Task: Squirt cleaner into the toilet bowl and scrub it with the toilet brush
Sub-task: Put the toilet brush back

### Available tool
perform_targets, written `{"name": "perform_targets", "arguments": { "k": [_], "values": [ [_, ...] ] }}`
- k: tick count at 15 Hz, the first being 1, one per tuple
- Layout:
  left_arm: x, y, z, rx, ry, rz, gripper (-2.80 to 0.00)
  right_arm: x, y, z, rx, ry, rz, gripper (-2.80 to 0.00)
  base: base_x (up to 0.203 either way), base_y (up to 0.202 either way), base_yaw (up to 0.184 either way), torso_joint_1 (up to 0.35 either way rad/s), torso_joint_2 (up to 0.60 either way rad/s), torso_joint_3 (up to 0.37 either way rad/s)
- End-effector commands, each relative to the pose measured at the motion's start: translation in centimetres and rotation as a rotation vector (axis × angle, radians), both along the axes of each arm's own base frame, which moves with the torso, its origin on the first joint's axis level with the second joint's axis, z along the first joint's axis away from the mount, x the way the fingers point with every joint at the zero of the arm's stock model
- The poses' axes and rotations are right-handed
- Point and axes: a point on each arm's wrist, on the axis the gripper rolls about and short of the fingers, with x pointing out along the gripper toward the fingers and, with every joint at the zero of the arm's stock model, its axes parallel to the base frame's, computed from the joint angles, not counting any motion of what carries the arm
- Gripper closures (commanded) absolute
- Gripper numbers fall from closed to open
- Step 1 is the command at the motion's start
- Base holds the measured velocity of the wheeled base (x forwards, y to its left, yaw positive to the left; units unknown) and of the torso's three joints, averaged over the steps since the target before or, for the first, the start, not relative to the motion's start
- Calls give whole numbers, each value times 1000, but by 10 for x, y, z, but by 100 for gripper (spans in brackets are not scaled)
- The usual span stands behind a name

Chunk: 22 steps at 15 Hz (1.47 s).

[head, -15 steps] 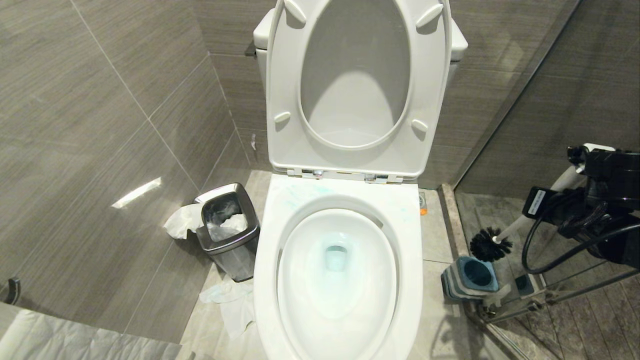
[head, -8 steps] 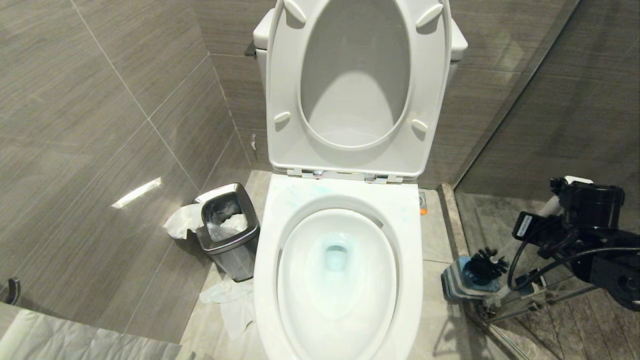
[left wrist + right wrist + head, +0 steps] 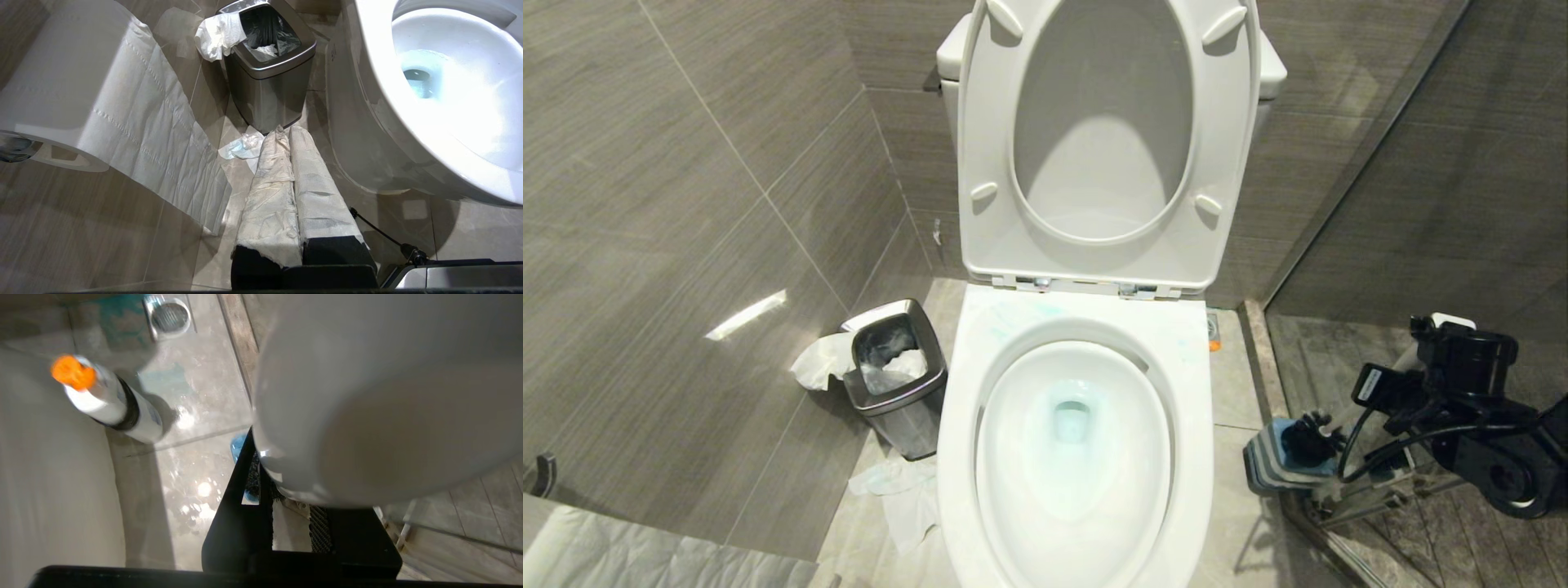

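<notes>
- The toilet brush, a slim white plastic handle ending in a small round black bristle head, stood to the right of the toilet, its head lowered into the mouth of the squat grey-ribbed, blue-topped holder.
- The right gripper was closed narrowly on the upper handle; nothing else was in its grasp.
- Judged step: seating the brush in its holder. Keep the handle in line with the holder's opening, lower until the head bottoms out, and release only then, or the light holder could tip.
- The glossy white ceramic toilet bowl held pale teal cleaner as tinted water at its drain.
- The left gripper, fingers wrapped in white paper, was pressed shut and empty, low beside the bowl.
- The right wrist view showed a white bottle with an orange cap and a round steel floor drain.
- The left wrist view showed the toilet paper roll.
</notes>
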Motion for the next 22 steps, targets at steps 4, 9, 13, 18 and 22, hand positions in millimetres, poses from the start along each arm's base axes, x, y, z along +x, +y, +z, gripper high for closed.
{"name": "perform_targets", "arguments": {
  "k": [4, 9, 13, 18, 22],
  "values": [
    [0, 0, 0, 0, 3, -1, 0, 7, -4, -17, 2, 26, -11, 0, 0, 0, 0, 0, 0, 0],
    [0, 0, 0, 0, 3, -1, 0, 15, -8, -24, 1, 19, -23, 0, 0, 0, 0, 0, 0, 0],
    [0, 0, 0, 0, 3, -1, 0, 21, -9, -29, -1, 25, -23, 0, 0, 0, 0, 0, 0, 0],
    [0, 0, 0, 0, 3, -1, 0, 25, -11, -33, 1, 32, -11, 0, 0, 0, 0, 0, 0, 0],
    [0, 0, 0, 0, 1, -1, 0, 23, -14, -35, 16, 39, 14, 0, 0, 0, 0, 0, 0, 0]
  ]
}}
